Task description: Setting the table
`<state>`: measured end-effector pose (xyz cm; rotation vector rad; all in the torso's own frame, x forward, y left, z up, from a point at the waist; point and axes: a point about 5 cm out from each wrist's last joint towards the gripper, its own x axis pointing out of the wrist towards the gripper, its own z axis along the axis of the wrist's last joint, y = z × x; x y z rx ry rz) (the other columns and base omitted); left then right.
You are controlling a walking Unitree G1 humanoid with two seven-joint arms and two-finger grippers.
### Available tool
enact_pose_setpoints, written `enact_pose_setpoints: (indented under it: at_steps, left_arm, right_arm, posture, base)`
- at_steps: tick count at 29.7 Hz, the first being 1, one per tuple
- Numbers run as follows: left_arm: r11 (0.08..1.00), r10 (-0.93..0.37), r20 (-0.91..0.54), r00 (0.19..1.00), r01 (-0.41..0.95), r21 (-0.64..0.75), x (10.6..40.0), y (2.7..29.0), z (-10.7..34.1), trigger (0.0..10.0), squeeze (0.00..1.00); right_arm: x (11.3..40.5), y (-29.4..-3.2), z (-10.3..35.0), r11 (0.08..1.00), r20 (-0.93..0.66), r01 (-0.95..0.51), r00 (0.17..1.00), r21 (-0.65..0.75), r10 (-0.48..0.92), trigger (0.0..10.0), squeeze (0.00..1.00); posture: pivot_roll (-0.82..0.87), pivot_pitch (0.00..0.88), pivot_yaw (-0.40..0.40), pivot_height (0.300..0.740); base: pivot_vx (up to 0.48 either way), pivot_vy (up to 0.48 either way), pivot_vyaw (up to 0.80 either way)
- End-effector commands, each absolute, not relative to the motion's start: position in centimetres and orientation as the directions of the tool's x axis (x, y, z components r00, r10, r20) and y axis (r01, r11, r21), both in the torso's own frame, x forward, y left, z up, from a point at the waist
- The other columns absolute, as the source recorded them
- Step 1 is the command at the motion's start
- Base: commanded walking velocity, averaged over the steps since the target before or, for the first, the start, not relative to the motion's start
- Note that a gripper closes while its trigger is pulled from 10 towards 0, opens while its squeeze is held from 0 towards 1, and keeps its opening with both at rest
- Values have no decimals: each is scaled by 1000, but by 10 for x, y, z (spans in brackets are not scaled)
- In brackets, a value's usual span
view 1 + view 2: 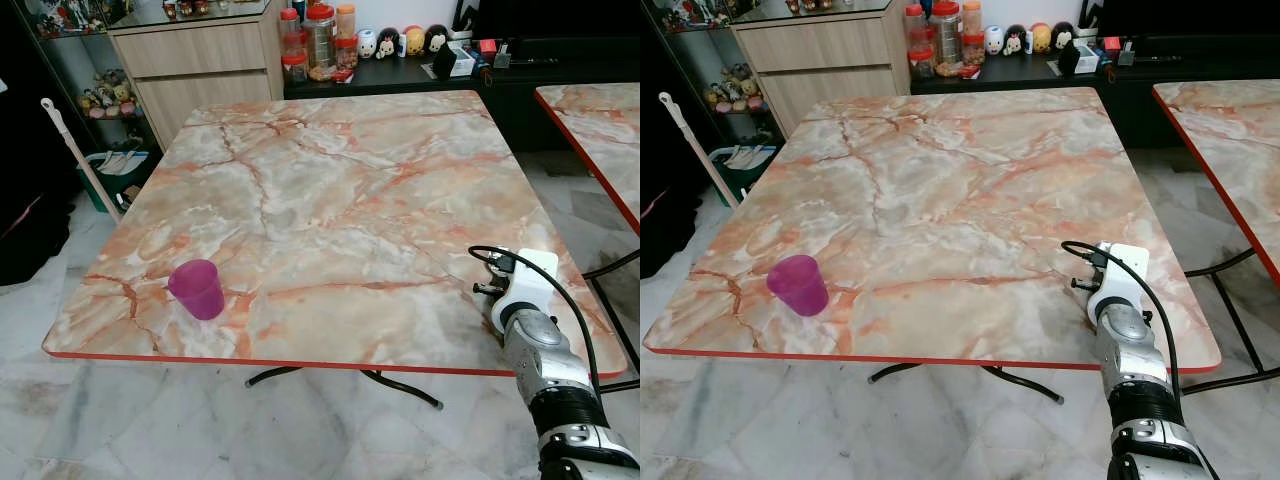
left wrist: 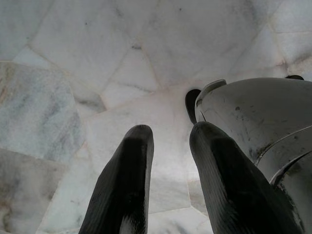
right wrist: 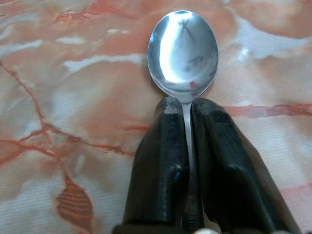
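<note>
Left eye view has a pink cup (image 1: pixel 197 288) upright near the desk's (image 1: pixel 330 200) front left corner. Left claw (image 2: pixel 168 141) hangs over the floor (image 2: pixel 87 53), fingers slightly parted and holding nothing. Right claw (image 3: pixel 185 109), at the front right edge, is clamped on a spoon (image 3: pixel 183 48) handle, bowl over the marble.

I'm looking at a table (image 1: pixel 330 180) veined in orange, pink and grey-white marble with a red rim, a magenta cup (image 1: pixel 197 289) on it, my black-fingered right claw (image 3: pixel 187 109) on a shiny silver spoon (image 3: pixel 183 48), and pale grey-white marbled floor (image 2: pixel 97 58).
</note>
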<state>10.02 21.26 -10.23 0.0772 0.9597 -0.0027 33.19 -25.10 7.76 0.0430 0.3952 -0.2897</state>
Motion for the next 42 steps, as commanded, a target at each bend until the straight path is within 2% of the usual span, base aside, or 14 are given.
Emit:
enact_pose_setpoints:
  at_steps: [1,13,15,17,18,19,24,32,42]
  left_arm:
    - [996,30,-836,547,50,69,93,215,-104,10000,0]
    - [996,30,-838,545,53,70,92,216,-104,10000,0]
    - [996,32,-838,545,52,71,92,216,-104,10000,0]
    - [996,32,-838,545,52,72,92,216,-104,10000,0]
    - [996,32,-838,545,51,71,92,216,-104,10000,0]
    - [996,33,-837,546,49,71,92,216,-104,10000,0]
    - [997,38,-832,553,36,70,93,216,-104,10000,0]
    - [996,39,-828,559,41,74,95,217,-103,10000,0]
    - [995,40,-829,558,53,84,95,217,-103,10000,0]
  right_arm:
    - [330,-244,68,965,-427,263,873,1,-237,0,0]
    - [332,-242,70,968,-414,250,881,1,-227,0,0]
    - [340,-239,88,977,-305,209,929,-34,-210,0,0]
    - [341,-239,91,979,-283,199,937,-42,-203,0,0]
    - [343,-237,98,981,-249,192,949,-39,-196,2510,0]
    - [346,-235,106,982,-202,186,961,-31,-188,10000,0]
    - [352,-229,129,984,-51,177,983,-38,-179,10000,0]
    - [352,-218,148,992,98,113,989,-47,-108,10000,0]
    - [354,-217,159,988,153,100,985,-115,-82,10000,0]
  posture:
    - [-114,21,71,736]
    - [-115,9,72,736]
    - [-115,9,72,736]
    - [-115,9,72,736]
    - [-114,17,73,736]
    - [-113,21,73,736]
    - [-110,30,74,736]
    - [-108,41,75,736]
    - [-109,49,75,736]
  base:
    - [0,0,0]
    - [0,0,0]
    - [0,0,0]
    - [0,0,0]
    - [0,0,0]
    - [0,0,0]
    - [0,0,0]
    - [0,0,0]
    - [0,-169,0]
